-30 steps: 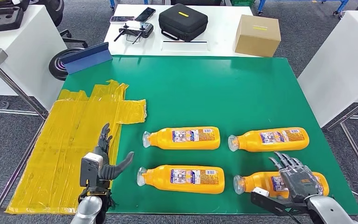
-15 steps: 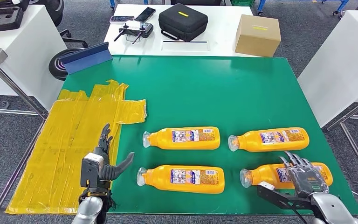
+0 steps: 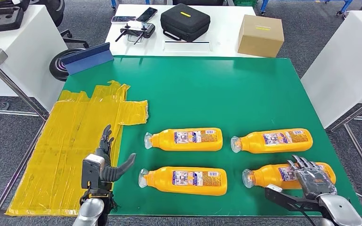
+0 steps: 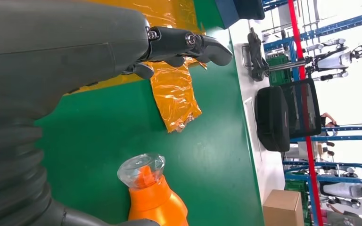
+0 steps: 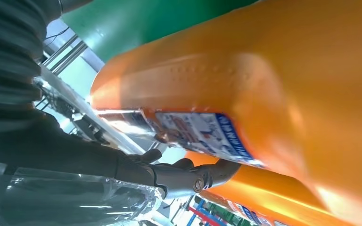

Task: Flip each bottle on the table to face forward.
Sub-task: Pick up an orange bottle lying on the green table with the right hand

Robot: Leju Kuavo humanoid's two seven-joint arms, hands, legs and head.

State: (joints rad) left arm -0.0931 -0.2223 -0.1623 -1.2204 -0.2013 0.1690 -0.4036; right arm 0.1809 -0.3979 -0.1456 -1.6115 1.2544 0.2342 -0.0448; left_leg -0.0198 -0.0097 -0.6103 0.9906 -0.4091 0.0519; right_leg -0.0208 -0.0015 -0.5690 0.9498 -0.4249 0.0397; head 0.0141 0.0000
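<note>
While our right hand [image 3: 315,181] grips the near-right orange bottle [image 3: 273,174], all four bottles show back labels; left hand [image 3: 104,162] open, idle.

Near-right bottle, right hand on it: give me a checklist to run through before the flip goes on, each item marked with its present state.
1. Right hand wraps the near-right bottle: ok.
2. Fingers lie against its label side: ok.
3. Bottle lifted off the green mat: cannot tell.
4. Far-right bottle apart from the held one: ok.
5. Left hand holds nothing, beside the near-left bottle: ok.
6. Front face turned forward: not ok.
</note>
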